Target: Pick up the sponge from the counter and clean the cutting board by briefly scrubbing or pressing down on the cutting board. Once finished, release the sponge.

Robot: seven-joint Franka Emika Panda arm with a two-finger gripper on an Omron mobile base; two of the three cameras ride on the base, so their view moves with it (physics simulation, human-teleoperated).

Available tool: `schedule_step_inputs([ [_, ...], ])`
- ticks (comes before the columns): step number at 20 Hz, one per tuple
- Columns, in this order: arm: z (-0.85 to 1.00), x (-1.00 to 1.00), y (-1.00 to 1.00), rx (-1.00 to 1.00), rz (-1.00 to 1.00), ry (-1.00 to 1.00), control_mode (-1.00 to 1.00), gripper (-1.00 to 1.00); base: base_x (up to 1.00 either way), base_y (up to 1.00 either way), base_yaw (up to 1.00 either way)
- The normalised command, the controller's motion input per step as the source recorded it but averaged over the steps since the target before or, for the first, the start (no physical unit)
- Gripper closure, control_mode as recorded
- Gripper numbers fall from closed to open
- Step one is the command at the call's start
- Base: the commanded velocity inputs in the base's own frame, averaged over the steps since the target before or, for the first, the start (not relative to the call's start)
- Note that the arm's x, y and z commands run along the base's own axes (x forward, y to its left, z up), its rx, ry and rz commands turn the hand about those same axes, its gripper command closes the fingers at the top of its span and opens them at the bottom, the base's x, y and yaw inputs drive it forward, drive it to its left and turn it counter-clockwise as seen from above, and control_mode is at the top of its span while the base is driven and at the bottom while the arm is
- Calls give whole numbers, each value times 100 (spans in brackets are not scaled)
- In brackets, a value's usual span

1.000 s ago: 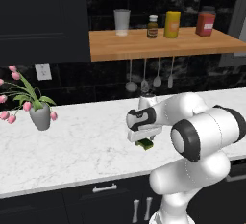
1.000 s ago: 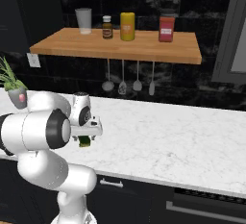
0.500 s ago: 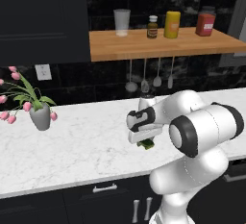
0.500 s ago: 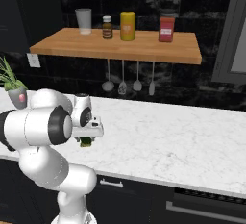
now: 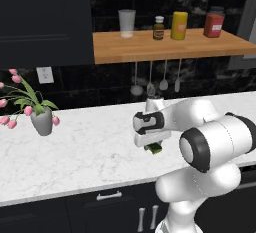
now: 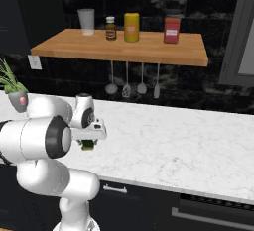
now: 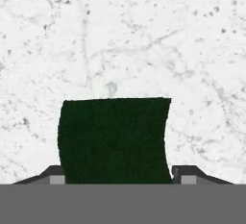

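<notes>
Gripper (image 7: 115, 177): low over the counter (image 5: 75, 147), jaws drawn in from wide open a second ago, each tip now against a side of the sponge (image 7: 114, 139); it looks clamped on.
Sponge: dark green top up, between the fingertips (image 7: 186, 174), resting on or just off the marble; I can't tell which.
Meaning: the grab looks made, so lifting and carrying to the cutting board would be next.
Containers: clear glass (image 5: 127, 23), brown bottle (image 5: 158, 27), yellow canister (image 5: 179, 25) and red box (image 5: 213, 25) on the wall shelf (image 5: 165, 47), contents not visible; grey vase (image 5: 42, 122) holds pink tulips.
</notes>
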Motion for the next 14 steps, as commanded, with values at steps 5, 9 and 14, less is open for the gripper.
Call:
schedule_step_inputs([
  [5,64,-90,-41,0,-15,-25,-100,100,0,0,0],
  [9,20,-72,-99,0,-13,-10,-100,100,0,0,0],
  [14,1,-46,-100,3,-12,-2,-100,100,0,0,0],
])
